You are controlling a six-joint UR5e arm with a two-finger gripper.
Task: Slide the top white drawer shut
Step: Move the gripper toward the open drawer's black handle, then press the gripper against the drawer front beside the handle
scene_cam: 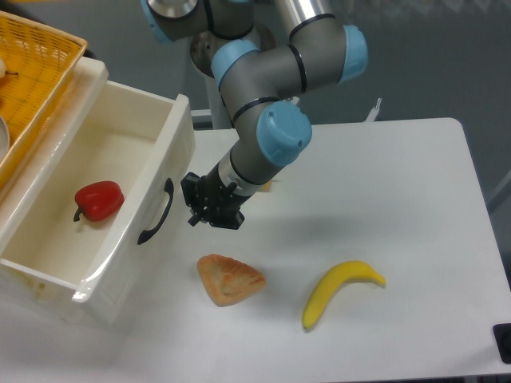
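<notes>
White and pulled out, the top white drawer [120, 191] awaited your push; the gripper [209, 209] hung just beside its front. The jaws were closed; next came pressing the front inward

Top white drawer [169, 152], glossy cream, pulled open, curved black handle on front

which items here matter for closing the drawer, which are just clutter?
Job:
top white drawer, open
its black handle
gripper

Lying about:
red pepper, inside the drawer
pastry
banana
yellow basket
</notes>
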